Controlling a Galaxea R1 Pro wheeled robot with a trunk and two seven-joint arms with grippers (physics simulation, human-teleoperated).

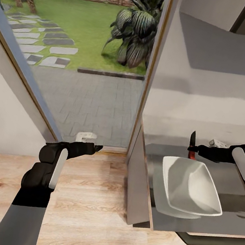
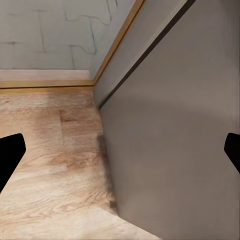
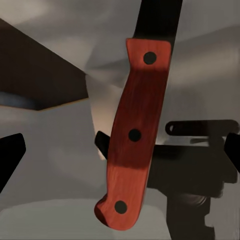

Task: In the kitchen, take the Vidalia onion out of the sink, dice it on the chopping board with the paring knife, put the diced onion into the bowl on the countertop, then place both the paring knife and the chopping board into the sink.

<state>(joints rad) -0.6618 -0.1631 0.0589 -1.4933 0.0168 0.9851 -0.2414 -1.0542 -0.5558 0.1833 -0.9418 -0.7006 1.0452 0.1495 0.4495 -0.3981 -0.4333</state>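
The paring knife (image 1: 192,138) stands upright in the air behind the bowl, dark blade up. My right gripper (image 1: 194,149) is open around its handle. The right wrist view shows the reddish, riveted handle (image 3: 135,135) crossing the right gripper (image 3: 125,150). The white squarish bowl (image 1: 189,184) sits on the grey countertop (image 1: 229,187) near its end, and I see nothing inside it. My left gripper (image 1: 96,149) hangs open and empty over the wooden floor, left of the counter's end; its black fingertips (image 2: 10,155) are far apart. The Vidalia onion, chopping board and sink are out of view.
The counter's grey end panel (image 1: 136,188) stands between my arms and also shows as the end panel (image 2: 170,140) in the left wrist view. A glass door (image 1: 87,93) onto a paved patio lies ahead. Wooden floor (image 1: 92,212) is underfoot. A small pale fixture (image 1: 218,143) sits behind my right arm.
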